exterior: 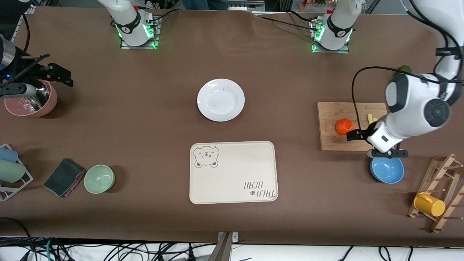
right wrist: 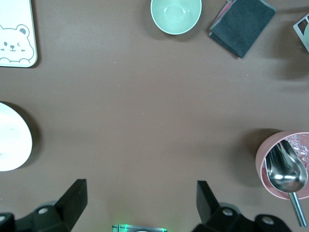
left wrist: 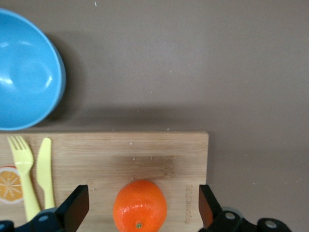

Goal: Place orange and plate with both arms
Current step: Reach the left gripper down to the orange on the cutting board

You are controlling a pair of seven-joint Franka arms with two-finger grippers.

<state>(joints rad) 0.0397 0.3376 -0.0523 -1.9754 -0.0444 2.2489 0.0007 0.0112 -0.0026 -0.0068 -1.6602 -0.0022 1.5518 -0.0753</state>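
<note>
The orange lies on a wooden cutting board toward the left arm's end of the table. My left gripper hovers over that board, open. In the left wrist view the orange sits between the two spread fingers of the left gripper, touching neither. The white plate rests mid-table, with its edge showing in the right wrist view. My right gripper waits open above bare table between the plate and the pink bowl at the right arm's end, and the right gripper holds nothing.
A cream bear tray lies nearer the front camera than the plate. A blue bowl sits beside the board, which also carries a yellow fork and knife. Green bowl, dark cloth, wooden rack with yellow mug.
</note>
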